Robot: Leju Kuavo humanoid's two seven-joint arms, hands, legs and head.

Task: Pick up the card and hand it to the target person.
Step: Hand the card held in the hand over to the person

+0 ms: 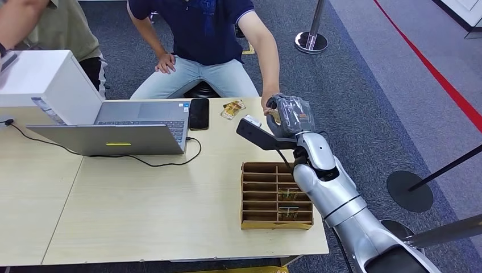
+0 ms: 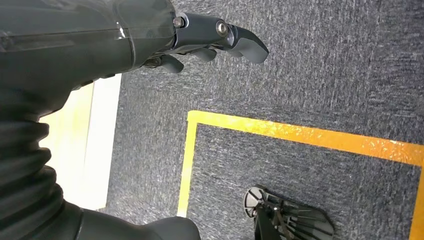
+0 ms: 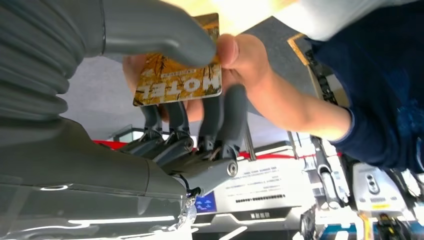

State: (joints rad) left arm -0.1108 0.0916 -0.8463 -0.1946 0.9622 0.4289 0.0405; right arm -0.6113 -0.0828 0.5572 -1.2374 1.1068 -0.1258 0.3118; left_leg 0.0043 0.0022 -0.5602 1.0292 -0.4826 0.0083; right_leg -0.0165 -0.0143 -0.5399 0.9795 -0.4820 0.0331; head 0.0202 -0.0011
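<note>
Handover step in progress. Right hand [image 3: 190, 107] pinches the card [image 3: 177, 75] between thumb and fingers past the worktop's [image 1: 159, 210] far right edge; the person's hand [image 3: 245, 65] already grips it. Next: release cleanly. Left hand [image 2: 210, 37] hangs empty, fingers loosely apart.

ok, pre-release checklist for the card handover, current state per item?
1. Card held by the right hand: ok, pinched between the thumb and the fingers.
2. Person's hand on the card: ok, their thumb and fingers are on its edge; firmness of their grip: cannot tell.
3. Right hand extended to the person at the far table edge: ok.
4. Left hand out of the way: ok, it holds nothing and hangs over the carpet.
5. Release path: ok, phone, laptop and card box all lie apart from the hand.
6. Spare card on the table: cannot tell whether it matters.
</note>
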